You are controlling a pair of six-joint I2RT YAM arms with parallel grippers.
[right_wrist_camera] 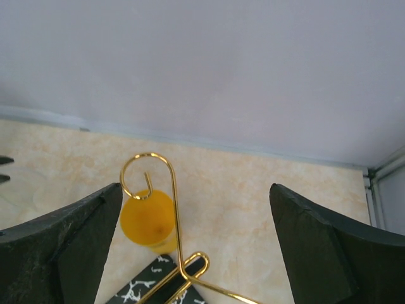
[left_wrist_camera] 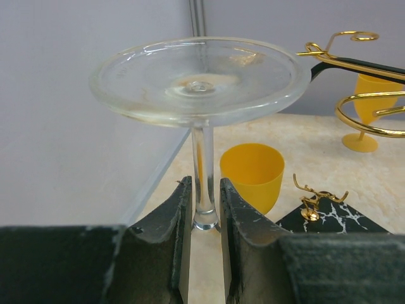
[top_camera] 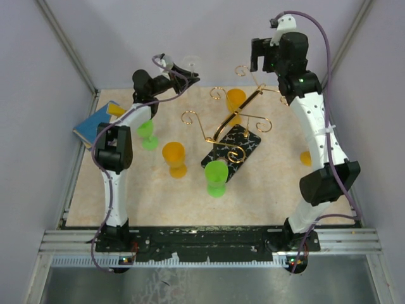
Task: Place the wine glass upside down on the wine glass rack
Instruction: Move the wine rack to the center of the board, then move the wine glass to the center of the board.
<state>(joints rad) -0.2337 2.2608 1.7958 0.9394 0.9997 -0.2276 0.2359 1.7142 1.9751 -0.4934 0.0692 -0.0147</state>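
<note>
My left gripper [top_camera: 179, 78] is shut on the stem of a clear wine glass [top_camera: 190, 63], held above the table's far side, near the middle. In the left wrist view the fingers [left_wrist_camera: 177, 215] clamp the stem, and the glass's round foot [left_wrist_camera: 196, 79] points away from them. The bowl is hidden. The wine glass rack [top_camera: 234, 120] is gold wire with scroll ends on a black marbled base [top_camera: 243, 142], and stands to the right of the glass. Its arms [left_wrist_camera: 354, 60] show at the right of the left wrist view. My right gripper [top_camera: 261, 55] is open and empty above a scroll arm [right_wrist_camera: 166, 190].
Two orange cups [top_camera: 174, 157] [top_camera: 235, 99] and two green cups [top_camera: 216, 177] [top_camera: 147, 134] stand around the rack. A blue and yellow object [top_camera: 98, 121] lies at the left edge. A small orange item [top_camera: 305, 157] sits behind the right arm. Walls enclose the back and sides.
</note>
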